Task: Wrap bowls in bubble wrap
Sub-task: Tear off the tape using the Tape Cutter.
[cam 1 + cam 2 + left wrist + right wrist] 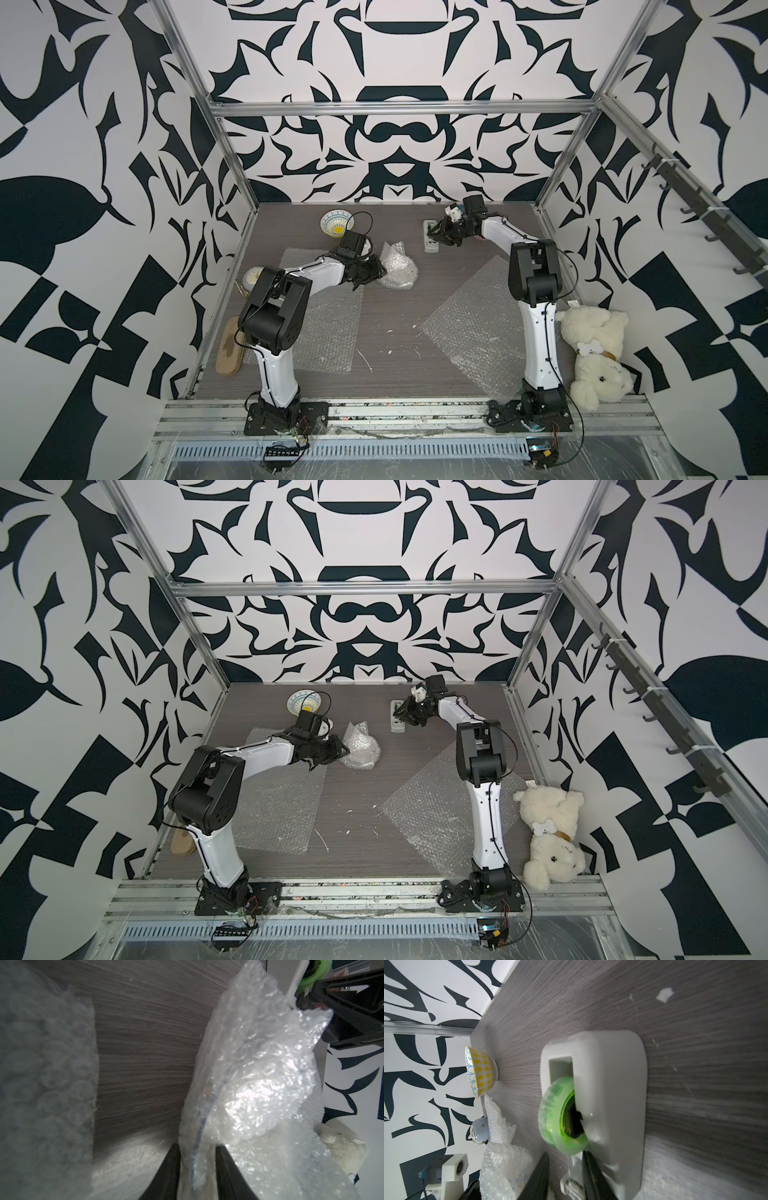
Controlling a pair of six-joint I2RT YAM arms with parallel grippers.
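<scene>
Left hand (197, 1146) clamps the bubble wrap bundle (399, 266) on the worktop (395, 324), probably to hold its folds shut for taping. Right hand (565, 1153) straddles the dispenser (612, 1084) cutter; grip indeterminate. Unwrapped bowl (337, 222) stands behind.

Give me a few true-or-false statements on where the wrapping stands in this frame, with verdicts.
1. The left gripper grips the bubble wrap bundle. True.
2. The blue-and-yellow bowl is already wrapped. False: it stands bare near the back wall.
3. The right gripper is at the tape dispenser. True.
4. The tape roll is red. False: it is green.
</scene>
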